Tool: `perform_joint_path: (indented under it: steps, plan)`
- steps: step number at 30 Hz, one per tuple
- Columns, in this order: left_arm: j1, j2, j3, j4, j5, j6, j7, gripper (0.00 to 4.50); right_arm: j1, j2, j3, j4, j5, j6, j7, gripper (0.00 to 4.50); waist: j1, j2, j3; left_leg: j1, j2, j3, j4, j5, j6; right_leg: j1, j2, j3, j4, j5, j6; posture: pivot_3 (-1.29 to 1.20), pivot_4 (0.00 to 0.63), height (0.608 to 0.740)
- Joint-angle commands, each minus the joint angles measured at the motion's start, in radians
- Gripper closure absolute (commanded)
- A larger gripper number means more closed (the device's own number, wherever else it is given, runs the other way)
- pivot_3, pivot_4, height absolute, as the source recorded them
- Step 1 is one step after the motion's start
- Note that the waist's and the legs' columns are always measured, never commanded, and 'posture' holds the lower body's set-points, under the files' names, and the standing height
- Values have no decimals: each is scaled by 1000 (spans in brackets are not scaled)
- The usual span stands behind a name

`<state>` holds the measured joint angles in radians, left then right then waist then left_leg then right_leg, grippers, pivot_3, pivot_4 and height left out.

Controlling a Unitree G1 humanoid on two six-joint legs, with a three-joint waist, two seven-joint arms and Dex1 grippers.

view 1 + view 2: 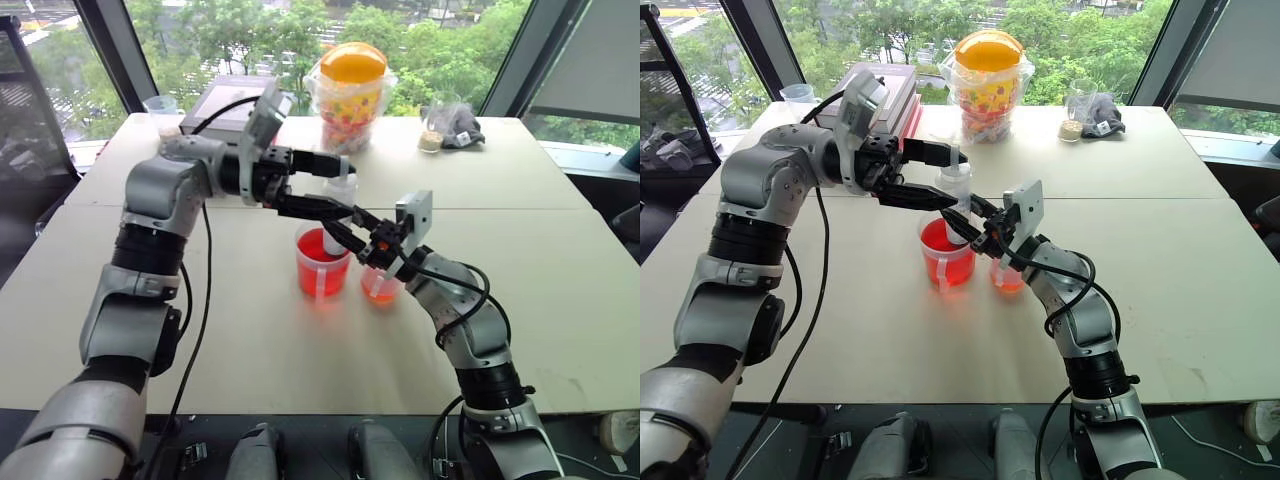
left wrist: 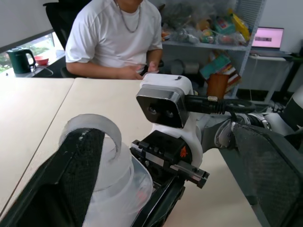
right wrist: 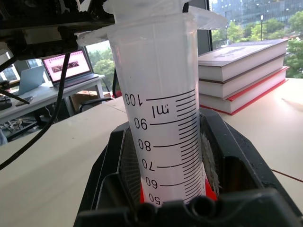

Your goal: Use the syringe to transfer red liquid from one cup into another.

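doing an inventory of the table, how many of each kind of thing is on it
cups with red liquid: 2, one larger, one smaller
small clear cups at the far edge: 2
syringe: 1
stack of books: 1
bagged jar with orange lid: 1
dark bundle: 1
total: 8

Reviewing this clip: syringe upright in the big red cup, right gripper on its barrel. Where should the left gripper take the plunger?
Take the white plunger top just under its flat flange, coming in level from the robot's left as the left gripper does. The syringe stands upright, its barrel clamped by the right gripper, leaving the top free.
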<state>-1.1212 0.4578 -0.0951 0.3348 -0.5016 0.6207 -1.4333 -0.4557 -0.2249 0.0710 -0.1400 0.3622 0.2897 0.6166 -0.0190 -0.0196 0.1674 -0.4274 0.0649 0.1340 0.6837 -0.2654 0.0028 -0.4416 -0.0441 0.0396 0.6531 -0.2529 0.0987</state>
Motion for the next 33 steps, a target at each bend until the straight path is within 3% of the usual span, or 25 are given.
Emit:
perform_joint_path:
  steps: [1,6,33]
  plan:
    - [-26,-18,-2,-3,0,-6,5,2126,-11,1,5,-31,-1,-17,4,3108,0,0,0,0,0,0,0,0,0,0,0,0,0,0,0,0,150,740]
    - [-35,-22,2,10,10,-21,11,4479,-11,2,10,-32,-2,-6,10,3108,1,0,0,0,0,0,0,0,0,0,0,0,0,0,0,0,150,740]
    - [-159,-17,72,136,22,-129,43,4479,-11,-30,41,-43,24,99,54,3108,1,0,0,0,0,0,0,0,0,0,0,0,0,0,0,0,150,740]
